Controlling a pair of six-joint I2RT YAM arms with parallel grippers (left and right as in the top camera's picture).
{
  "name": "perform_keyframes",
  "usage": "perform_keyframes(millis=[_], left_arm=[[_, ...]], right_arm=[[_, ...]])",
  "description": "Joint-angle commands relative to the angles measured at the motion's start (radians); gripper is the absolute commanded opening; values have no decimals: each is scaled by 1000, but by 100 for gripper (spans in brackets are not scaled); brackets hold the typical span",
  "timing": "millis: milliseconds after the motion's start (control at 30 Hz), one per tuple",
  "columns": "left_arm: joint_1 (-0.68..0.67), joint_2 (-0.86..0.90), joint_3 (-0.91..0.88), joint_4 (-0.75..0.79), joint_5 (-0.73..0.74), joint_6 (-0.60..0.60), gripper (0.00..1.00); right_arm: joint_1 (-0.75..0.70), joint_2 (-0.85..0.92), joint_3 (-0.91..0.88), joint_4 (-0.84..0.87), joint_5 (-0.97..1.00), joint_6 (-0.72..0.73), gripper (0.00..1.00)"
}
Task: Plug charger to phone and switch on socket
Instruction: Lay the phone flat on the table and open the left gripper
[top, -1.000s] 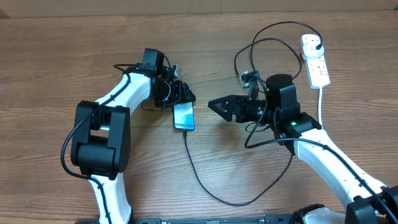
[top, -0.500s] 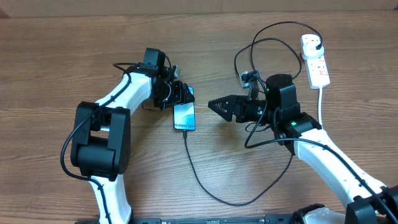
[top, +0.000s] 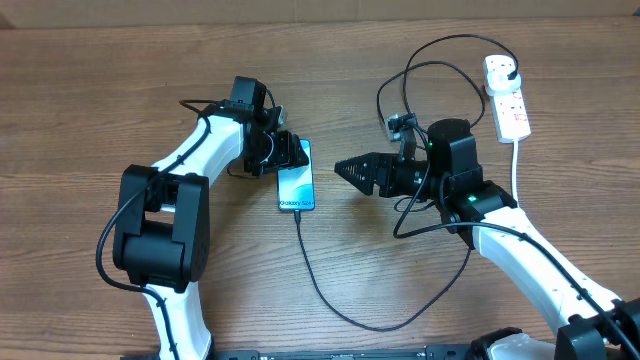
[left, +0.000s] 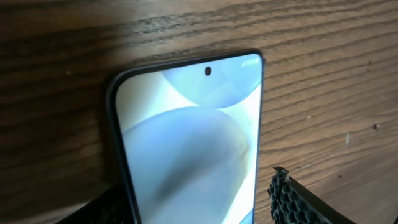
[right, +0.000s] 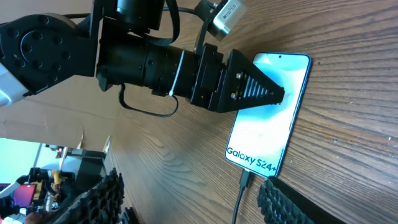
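Flagging main risk first: snagging the slim blue-screened smartphone (top: 296, 188) with the black left gripper (top: 288, 155) on lifting away, dragging it across the brown wooden table (top: 100, 80) and yanking the small connector tip (right: 247, 180) out of its 6 o'clock edge. Judging the tip as seated, but not trusting depth from these views. Second: hooking the thin black charger cable (top: 299, 228), looping from 6 o'clock round toward 2 o'clock, with the right arm when reaching for the white elongated power strip (top: 510, 100), risking unplugging either end. Seeing the black plug (top: 511, 68) apparently seated at the strip's 12 o'clock end. Third: mis-hitting the switch, too small to make out here. Locating phone flat, screen up, near table centre, well apart from the strip at 2 o'clock. Pose: hovering left gripper low over the phone's 12 o'clock end, jaws spread, straddling the screen edges, showing a gap on one side, pinching nothing. Holding right gripper (top: 343, 167) at 3 o'clock of the phone, pointing toward 9 o'clock, fingers wide apart and empty.
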Motion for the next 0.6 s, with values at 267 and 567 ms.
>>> perform_keyframes(millis=[267, 567], left_arm=[[4, 32, -24, -50, -133, 16, 61], [5, 29, -17, -84, -177, -5, 56]], right_arm=[[3, 1, 17, 5, 6, -1, 70], [3, 1, 17, 0, 7, -1, 70]])
